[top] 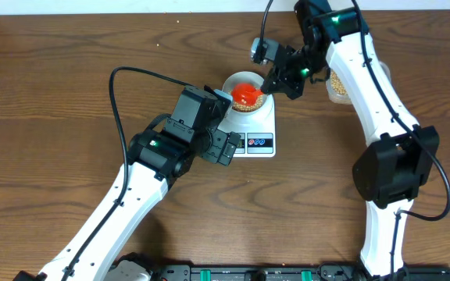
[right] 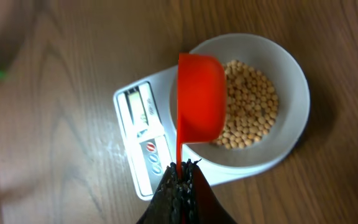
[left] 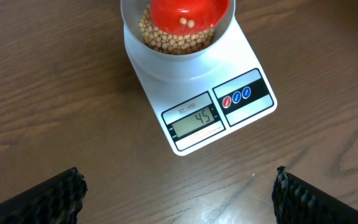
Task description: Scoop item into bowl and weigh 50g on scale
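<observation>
The white bowl (right: 294, 81) stands on the white scale (left: 197, 93) and holds a layer of tan beans (right: 250, 102). The scale's display (left: 194, 118) reads 45. A red scoop (right: 201, 99) hangs tilted over the bowl's middle, with a couple of beans (left: 186, 23) still in it. My right gripper (right: 182, 177) is shut on the scoop's thin red handle. My left gripper (left: 179, 193) is open and holds nothing, raised well above the table by the scale's front left edge. From overhead, the scoop (top: 247, 94) covers part of the bowl (top: 233, 82).
A clear container (top: 336, 84) with more beans sits to the right of the scale, partly hidden under my right arm. Both arms reach in over the wooden table (top: 53, 94), the left one from the front left and the right one from the right.
</observation>
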Motion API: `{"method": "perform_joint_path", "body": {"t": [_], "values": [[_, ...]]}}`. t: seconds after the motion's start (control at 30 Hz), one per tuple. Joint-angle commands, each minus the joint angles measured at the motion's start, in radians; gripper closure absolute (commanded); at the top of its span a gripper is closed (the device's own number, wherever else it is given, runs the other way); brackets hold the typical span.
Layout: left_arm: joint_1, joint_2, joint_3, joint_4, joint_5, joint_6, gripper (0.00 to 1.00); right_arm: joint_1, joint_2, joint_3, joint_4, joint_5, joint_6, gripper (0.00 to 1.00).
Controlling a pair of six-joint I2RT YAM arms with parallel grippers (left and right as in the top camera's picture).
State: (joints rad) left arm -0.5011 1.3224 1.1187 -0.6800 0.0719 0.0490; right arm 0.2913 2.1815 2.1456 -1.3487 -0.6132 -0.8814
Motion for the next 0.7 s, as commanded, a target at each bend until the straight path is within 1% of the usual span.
{"method": "perform_joint_path", "body": {"t": [0.0, 0.27, 0.67], "values": [[0.003, 0.008, 0.000, -0.001, -0.013, -0.002, 0.02, -0.034, -0.031, 0.023, -0.007, -0.117, 0.016, 0.99], [0.003, 0.008, 0.000, -0.001, -0.013, -0.002, 0.02, -0.088, -0.031, 0.023, -0.005, -0.172, 0.060, 0.99], [0.003, 0.008, 0.000, -0.001, -0.013, -0.002, 0.02, -0.092, -0.031, 0.023, 0.040, -0.148, 0.066, 0.99]]}}
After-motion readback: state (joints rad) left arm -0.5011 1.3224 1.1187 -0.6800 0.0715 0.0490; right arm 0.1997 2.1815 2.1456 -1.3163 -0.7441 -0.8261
